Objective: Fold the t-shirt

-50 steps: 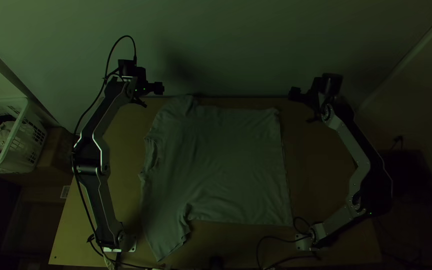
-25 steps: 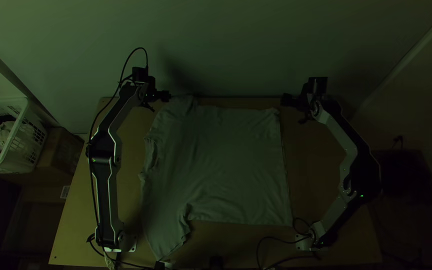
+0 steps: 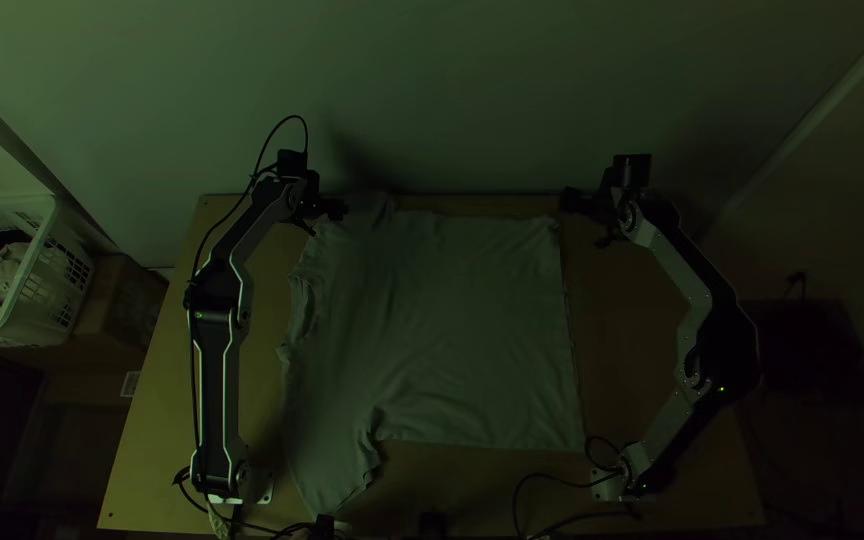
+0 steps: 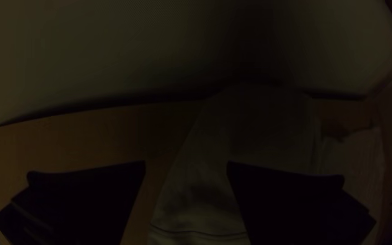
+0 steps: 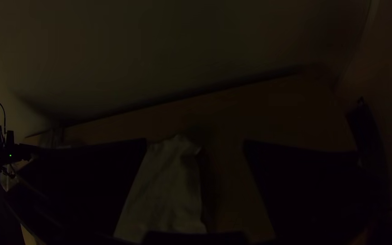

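Observation:
The t-shirt [image 3: 452, 330] lies spread on the table, its hem toward the right and one sleeve stretching to the near left. My left gripper [image 3: 337, 209] is over the shirt's far left corner; in the left wrist view the same gripper [image 4: 186, 168] stands open, with the sleeve cloth [image 4: 200, 195] below and between its fingers. My right gripper [image 3: 570, 201] is just off the far right corner of the shirt. Seen in the right wrist view, this gripper [image 5: 195, 145] is open, and the shirt's corner [image 5: 173, 181] lies below between its fingers.
The light wooden table [image 3: 242, 250] ends at a pale wall [image 3: 472, 90] along the far side. A white laundry basket [image 3: 47, 270] with cloth in it stands beyond the table's left edge. Cables [image 3: 522, 490] lie at the near edge.
My left gripper has come down low over the shirt's far left corner. The right gripper has moved slightly left toward the shirt. The shirt lies as before.

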Controlling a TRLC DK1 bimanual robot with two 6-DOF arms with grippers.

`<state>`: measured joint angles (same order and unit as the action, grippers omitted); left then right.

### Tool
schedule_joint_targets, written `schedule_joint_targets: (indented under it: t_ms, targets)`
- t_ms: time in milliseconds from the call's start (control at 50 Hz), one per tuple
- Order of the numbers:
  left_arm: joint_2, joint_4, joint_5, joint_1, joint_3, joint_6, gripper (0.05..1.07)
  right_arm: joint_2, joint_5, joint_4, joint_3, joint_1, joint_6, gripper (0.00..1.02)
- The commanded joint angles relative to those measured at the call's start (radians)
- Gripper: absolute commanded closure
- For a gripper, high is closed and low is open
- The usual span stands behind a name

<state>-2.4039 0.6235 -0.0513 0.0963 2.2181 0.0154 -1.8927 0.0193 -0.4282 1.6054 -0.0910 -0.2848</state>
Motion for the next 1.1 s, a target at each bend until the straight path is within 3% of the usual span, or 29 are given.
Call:
schedule_joint_targets:
  t_ms: [0, 140, 240, 320, 720, 1080]
  targets:
    - [-0.038, 0.016, 0.001, 0.000, 0.026, -0.034, 0.34, -0.032, 0.005, -0.003, 0.025, -0.004, -0.022, 0.05]
    - [-0.063, 0.036, 0.001, 0.003, 0.026, -0.042, 0.64, -0.043, 0.005, -0.006, 0.033, -0.004, -0.022, 0.05]
    - [-0.075, 0.048, 0.001, 0.002, 0.026, -0.042, 0.80, -0.055, 0.005, -0.017, 0.045, -0.004, -0.024, 0.05]
    - [-0.077, 0.050, 0.001, 0.002, 0.026, -0.038, 1.05, -0.071, 0.005, -0.038, 0.060, -0.004, -0.028, 0.05]
    - [0.015, 0.050, -0.001, 0.011, 0.031, -0.002, 1.05, -0.209, 0.005, -0.176, 0.223, -0.004, -0.111, 0.09]
    - [0.104, 0.065, -0.001, -0.001, 0.031, 0.026, 1.05, -0.427, 0.010, -0.325, 0.467, -0.021, -0.136, 0.10]
